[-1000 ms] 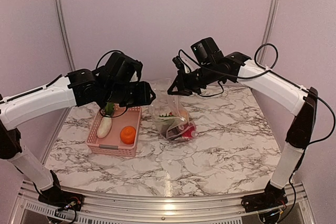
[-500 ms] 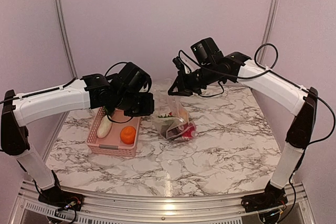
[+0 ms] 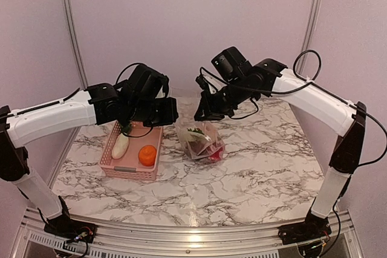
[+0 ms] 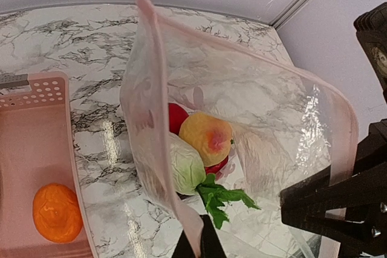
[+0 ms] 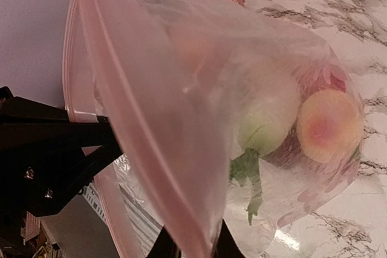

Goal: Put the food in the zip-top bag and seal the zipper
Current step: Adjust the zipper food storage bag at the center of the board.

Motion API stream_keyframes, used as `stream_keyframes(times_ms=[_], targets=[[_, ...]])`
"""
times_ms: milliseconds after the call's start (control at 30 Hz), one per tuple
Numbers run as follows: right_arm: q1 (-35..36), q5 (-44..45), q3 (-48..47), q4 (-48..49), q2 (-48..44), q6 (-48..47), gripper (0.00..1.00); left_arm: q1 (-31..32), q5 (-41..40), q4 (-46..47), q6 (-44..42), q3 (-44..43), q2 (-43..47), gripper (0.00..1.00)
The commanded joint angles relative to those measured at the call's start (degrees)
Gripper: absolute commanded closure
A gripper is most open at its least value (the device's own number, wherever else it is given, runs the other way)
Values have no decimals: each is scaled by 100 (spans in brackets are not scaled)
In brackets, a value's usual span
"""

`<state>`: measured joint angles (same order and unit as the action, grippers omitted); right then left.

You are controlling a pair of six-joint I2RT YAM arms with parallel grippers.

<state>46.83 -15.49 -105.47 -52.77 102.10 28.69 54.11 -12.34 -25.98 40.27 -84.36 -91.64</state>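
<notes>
Top external: the clear crinkly plastic bag (image 3: 202, 142) is sitting near the middle of the desk (image 3: 260, 167). Left wrist: the left gripper (image 4: 198, 241) is pinching its rim, with a round yellow toy fruit (image 4: 205, 138) inside. Right wrist: the right gripper (image 5: 190, 246) is pinching the other rim.

pink basket (image 4: 37, 93) cut off at left edge | radish (image 3: 120, 146) leaves partly behind left arm (image 3: 60, 116)

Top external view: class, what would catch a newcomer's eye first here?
The clear zip-top bag stands at the centre with toy food inside, its mouth pinched by the left fingers and right fingers. To its left, a pink basket holds an orange and a white radish.
</notes>
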Motion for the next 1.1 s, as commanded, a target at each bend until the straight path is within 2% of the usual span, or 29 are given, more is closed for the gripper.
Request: stream_keyframes(times_ms=[0,67,267,300,367,400,433,467,667,800,967,1067], targets=[[37,908,-573,-724,-121,131,95,-32,-165,322,-74,17,161,100],[43,1189,-855,-949,-95,138,100,-32,-119,410,-80,18,120,100],[-123,2463,-1716,-1651,-46,-17,100,-32,310,850,-368,-211,-155,100],[-183,2539,-1751,-1684,-55,-50,100,-32,432,1000,-475,-292,-212,91],[-297,2635,-1746,-1699,-78,-143,100,-25,524,1290,-695,-408,-286,63],[-364,2665,-1739,-1709,-90,-188,100,-25,520,1408,-798,-442,-290,39],[-427,2678,-1721,-1710,-101,-245,100,-27,481,1525,-907,-480,-282,8],[-503,2686,-1729,-1718,-111,-298,100,-28,407,1617,-1008,-515,-254,2],[-1020,3022,-1986,-1883,-182,-674,100,-100,-121,1732,-1406,-325,280,1],[-1167,3207,-2139,-1943,-144,-948,100,-244,-418,1636,-1551,204,720,1],[-1132,2518,-1295,-1434,-156,-1023,100,-485,-310,1420,-1224,629,1024,1],[-1009,2082,-773,-1026,-190,-950,100,-546,-690,1236,-967,833,1156,1]])
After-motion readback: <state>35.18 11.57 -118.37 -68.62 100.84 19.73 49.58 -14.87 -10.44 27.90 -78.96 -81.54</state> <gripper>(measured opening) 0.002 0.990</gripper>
